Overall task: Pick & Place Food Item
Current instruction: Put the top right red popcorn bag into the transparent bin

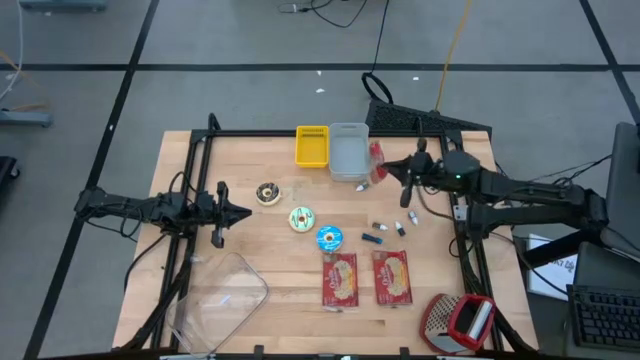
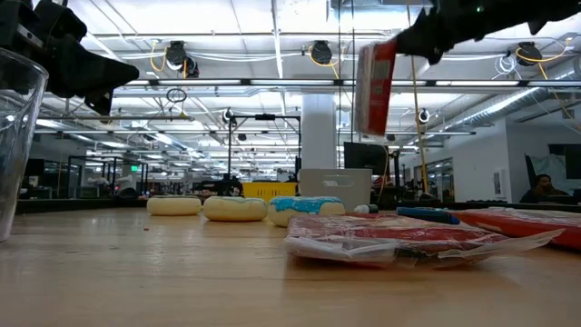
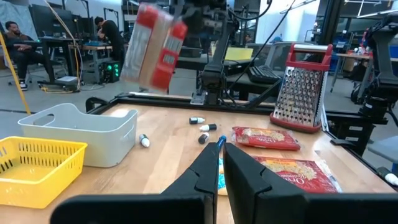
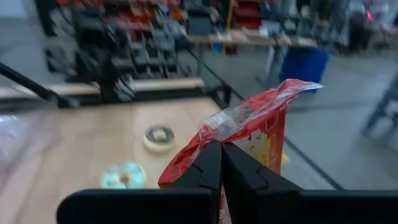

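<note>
Packets: three are counted — one red packet [image 1: 377, 163] held in the air, two more [image 1: 340, 278] [image 1: 391, 276] lying flat side by side on the table [image 1: 250, 240].
Donuts: three are seen — a chocolate one [image 1: 267, 193], a green one [image 1: 301, 218], a blue one [image 1: 329, 237].
Bins: two are set at the table's far edge, a yellow basket [image 1: 312, 146] and a grey bin [image 1: 349, 151], touching.
Other items: one grater [image 1: 459, 320] at the near right corner, one clear container [image 1: 222, 300] at the near left, and a few small capsules [image 1: 400, 228] between the bin and the flat packets.
Held packet, place: it is carried well above the table, just beside the grey bin's right side.
Held packet, axis: the long axis is hung nearly upright in the low view [image 2: 373, 88], tilted slightly, and it is gripped at the top.
Held packet, look: red wrapper with a clear crimped seam [image 4: 236, 118] and pale print — the contents cannot be made out.
Right gripper [image 4: 219, 163]: its fingers are pressed together on the packet's seam.
Left gripper [image 1: 243, 211]: it is held over the table's left part, near the chocolate donut, fingers closed together on nothing.
</note>
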Available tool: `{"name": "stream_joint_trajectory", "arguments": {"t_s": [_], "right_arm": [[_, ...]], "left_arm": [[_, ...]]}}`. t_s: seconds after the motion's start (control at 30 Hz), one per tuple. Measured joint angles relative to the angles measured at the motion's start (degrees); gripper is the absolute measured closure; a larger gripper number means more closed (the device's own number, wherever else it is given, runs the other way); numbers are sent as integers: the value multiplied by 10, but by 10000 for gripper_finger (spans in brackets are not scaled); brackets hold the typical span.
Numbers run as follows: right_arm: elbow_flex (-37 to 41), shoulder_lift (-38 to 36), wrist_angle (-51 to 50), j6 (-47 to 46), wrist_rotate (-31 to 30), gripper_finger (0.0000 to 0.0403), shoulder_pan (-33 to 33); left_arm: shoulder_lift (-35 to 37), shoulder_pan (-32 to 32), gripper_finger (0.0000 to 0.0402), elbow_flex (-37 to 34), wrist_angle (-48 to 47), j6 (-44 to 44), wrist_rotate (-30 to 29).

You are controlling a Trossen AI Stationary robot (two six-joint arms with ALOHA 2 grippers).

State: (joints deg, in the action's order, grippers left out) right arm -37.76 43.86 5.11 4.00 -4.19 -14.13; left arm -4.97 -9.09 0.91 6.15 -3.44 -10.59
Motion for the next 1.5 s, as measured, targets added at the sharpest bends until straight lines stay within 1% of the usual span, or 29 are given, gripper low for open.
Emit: {"name": "stream_joint_trajectory", "arguments": {"t_s": [0.27,0.37,0.43,0.57,0.77,0.93,1.07,1.13,1.3,1.5], "right_arm": [[0,-13,5,-7,35,403,0],[0,-8,14,-34,67,403,5],[0,0,10,-56,76,403,20],[20,18,17,-65,73,403,73],[37,56,123,-63,74,403,157],[50,92,171,-51,72,403,228],[50,122,240,-21,41,403,273],[50,136,275,1,25,403,286],[50,159,325,10,25,403,295],[50,176,342,-1,23,403,294]], "left_arm": [[0,0,378,0,0,0,0],[0,0,378,0,0,0,0],[0,0,378,0,0,0,0],[0,0,378,0,0,0,0],[0,0,378,0,0,0,0],[0,0,378,0,0,0,0],[0,0,378,0,0,0,0],[0,0,378,0,0,0,0],[0,0,378,0,0,0,0],[0,0,378,0,0,0,0]]}}
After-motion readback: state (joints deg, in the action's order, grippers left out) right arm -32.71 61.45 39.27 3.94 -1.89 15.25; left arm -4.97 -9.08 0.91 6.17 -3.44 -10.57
